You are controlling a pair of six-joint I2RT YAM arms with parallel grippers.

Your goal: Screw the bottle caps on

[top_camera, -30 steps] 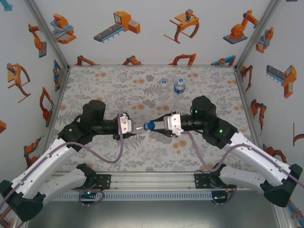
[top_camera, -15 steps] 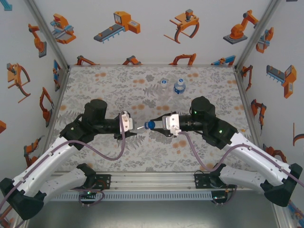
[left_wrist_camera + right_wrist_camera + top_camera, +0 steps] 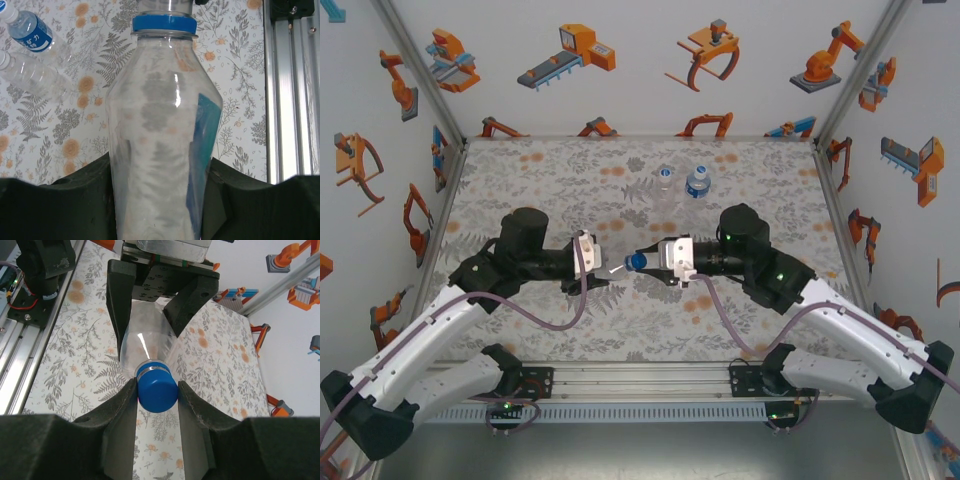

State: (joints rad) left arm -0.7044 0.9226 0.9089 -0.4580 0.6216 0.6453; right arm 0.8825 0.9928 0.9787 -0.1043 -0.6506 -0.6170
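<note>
Right gripper (image 3: 157, 390) shifted leftward since earlier frame, nearing left gripper (image 3: 157, 200). Held bottle (image 3: 155, 125): clear, blue label, horizontal above mat (image 3: 520, 180). Left jaws clamp its body; right jaws clench its blue cap (image 3: 157, 389). Two other bottles (image 3: 697, 183) upright well beyond it.

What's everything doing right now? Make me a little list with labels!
left gripper: shut on the held bottle, around its body
right gripper: pinching the blue cap on that bottle's neck
held bottle pose: sideways, between the two grippers
labelled bottle: far side of the mat
plain bottle: right beside the labelled one
</note>
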